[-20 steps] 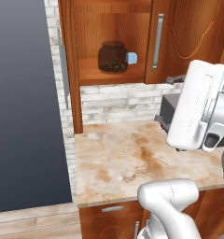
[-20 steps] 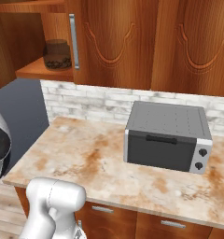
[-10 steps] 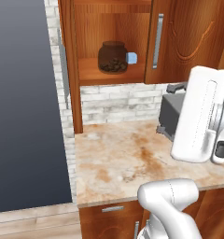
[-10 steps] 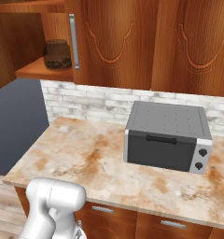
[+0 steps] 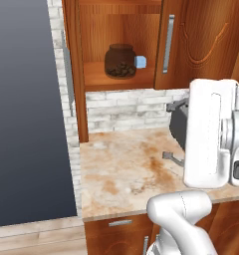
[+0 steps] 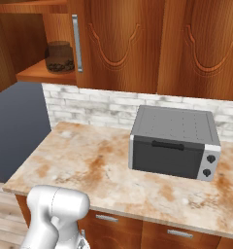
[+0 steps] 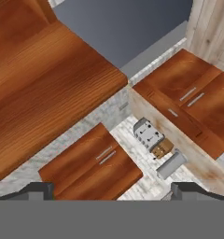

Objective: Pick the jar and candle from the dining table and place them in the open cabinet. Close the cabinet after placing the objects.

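The jar (image 5: 120, 61), clear glass with dark lumps and a dark lid, stands on the inner shelf of the open cabinet (image 5: 119, 82). From the right base view the jar (image 6: 59, 57) sits deep in the cabinet (image 6: 41, 73), left of a silver bar handle. My gripper (image 7: 114, 190) is open, its dark fingertips (image 7: 39, 190) wide apart with nothing between them, and it faces wood cabinets across the room. The arm's white link fills the right of the left base view. The candle and the dining table are out of view.
A small pale-blue cube (image 5: 140, 62) rests beside the jar. A grey toaster oven (image 6: 174, 141) stands on the marbled counter (image 6: 89, 165) under the closed wall doors. A tall dark grey panel (image 5: 27, 124) rises left of the counter.
The arm's white link has swung downward in the left base view and left the right base view's left edge. The jar has stayed on the shelf.
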Robot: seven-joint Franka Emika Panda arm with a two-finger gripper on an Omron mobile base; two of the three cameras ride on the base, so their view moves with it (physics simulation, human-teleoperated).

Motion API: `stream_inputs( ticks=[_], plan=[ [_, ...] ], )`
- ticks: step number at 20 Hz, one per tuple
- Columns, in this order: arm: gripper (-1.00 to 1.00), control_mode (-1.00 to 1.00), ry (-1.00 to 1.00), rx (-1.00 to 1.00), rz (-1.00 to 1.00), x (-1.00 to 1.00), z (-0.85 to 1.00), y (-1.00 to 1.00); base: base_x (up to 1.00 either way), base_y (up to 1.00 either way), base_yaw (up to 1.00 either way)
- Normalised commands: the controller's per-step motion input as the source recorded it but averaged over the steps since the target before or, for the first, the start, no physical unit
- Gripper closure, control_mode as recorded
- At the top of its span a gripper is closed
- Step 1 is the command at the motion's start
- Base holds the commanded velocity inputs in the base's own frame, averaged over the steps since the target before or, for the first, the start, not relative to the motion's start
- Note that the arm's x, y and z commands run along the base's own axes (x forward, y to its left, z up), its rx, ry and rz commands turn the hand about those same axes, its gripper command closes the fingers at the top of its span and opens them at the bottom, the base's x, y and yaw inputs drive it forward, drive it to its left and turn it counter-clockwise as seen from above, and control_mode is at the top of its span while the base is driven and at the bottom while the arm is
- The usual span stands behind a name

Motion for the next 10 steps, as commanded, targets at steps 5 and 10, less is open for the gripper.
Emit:
stream_inputs(
  ticks=[5, 10],
  plan=[
    [-1.0, -1.0, -0.05, -0.12, 0.03, -0.01, -0.17, 0.26, 0.0, 0.0, 0.0],
    [-1.0, -1.0, -0.18, 0.0, 0.0, -0.18, -0.04, 0.2, 0.0, 0.0, 0.0]
  ],
)
